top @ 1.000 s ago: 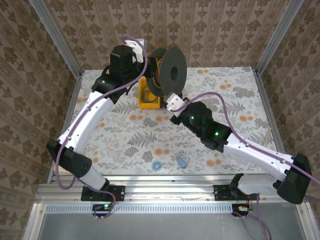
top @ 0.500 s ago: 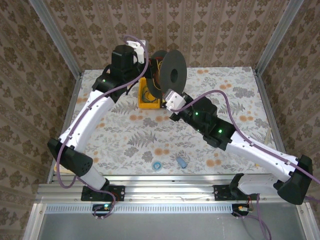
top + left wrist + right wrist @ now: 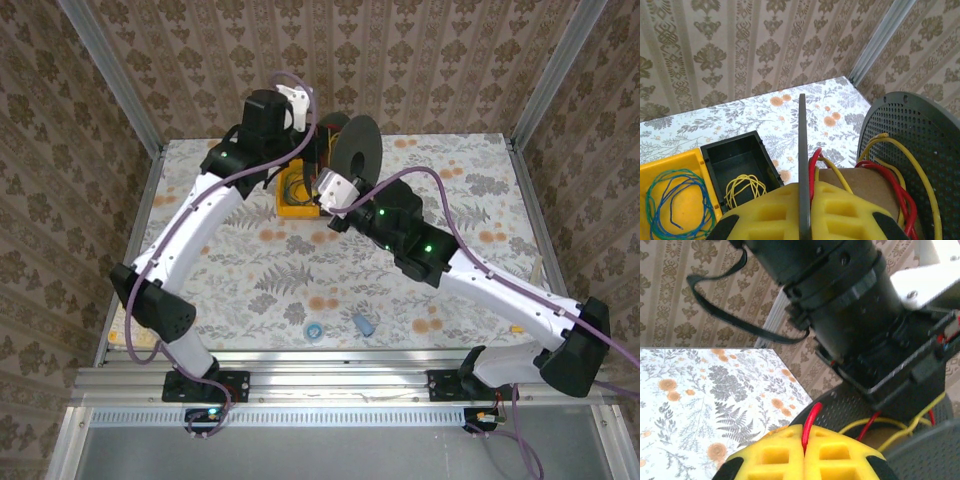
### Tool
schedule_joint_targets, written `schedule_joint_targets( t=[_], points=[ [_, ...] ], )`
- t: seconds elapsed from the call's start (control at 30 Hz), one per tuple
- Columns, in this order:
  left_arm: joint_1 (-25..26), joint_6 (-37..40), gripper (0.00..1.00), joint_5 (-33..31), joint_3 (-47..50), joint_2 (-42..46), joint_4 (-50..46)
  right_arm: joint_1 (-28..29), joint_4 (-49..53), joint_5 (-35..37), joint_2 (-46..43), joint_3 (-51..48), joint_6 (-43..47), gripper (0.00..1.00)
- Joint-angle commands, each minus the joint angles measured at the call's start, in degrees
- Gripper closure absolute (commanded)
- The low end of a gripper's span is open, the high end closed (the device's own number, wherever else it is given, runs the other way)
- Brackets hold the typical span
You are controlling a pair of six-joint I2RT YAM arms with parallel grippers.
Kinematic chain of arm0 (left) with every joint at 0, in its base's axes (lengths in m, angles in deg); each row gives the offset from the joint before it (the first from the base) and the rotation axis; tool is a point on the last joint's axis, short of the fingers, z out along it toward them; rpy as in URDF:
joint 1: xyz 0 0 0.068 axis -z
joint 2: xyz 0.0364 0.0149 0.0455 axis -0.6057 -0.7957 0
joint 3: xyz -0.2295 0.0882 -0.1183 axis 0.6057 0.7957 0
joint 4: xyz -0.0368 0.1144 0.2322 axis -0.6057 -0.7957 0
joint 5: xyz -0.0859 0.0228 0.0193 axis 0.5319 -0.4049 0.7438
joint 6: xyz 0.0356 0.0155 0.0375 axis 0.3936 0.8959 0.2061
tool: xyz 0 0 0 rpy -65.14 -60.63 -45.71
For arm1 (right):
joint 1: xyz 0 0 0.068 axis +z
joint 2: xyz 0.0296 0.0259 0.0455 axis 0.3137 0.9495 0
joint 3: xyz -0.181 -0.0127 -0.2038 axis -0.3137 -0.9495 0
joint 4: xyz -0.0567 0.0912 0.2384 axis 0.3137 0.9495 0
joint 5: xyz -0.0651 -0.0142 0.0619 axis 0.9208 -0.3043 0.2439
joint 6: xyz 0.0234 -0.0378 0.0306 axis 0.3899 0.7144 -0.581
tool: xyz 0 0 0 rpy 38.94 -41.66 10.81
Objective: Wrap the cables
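Cable (image 3: 812, 422), red, likely limp and light, is being pinched in right tool (image 3: 804, 460) close to spool (image 3: 358, 150), upper centre; left tool (image 3: 804, 220) is clamping its flange.

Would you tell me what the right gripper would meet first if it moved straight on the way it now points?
Most likely the dark grey spool: its perforated flange sits just past the right gripper, which pinches the red wire. The left arm's black wrist looms close above; depth is unclear.
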Motion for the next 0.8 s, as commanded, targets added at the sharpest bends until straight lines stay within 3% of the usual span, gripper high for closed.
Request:
schedule_joint_targets(
  t=[0.0,0.27,0.77],
  points=[
    [1.6,2.4,1.00,-0.3,-3.8,-1.2,1.0,0.2,-6.7,-3.5,0.7,5.7,3.3,1.00],
    [3.5,5.1,1.00,-1.3,-4.5,-1.1,-2.2,-4.2,-8.3,-3.2,0.1,6.0,4.9,1.00],
    [5.2,8.0,1.00,-1.4,-3.0,0.4,-6.3,-16.7,-8.3,-7.7,-2.2,5.8,-3.3,1.00]
  ],
)
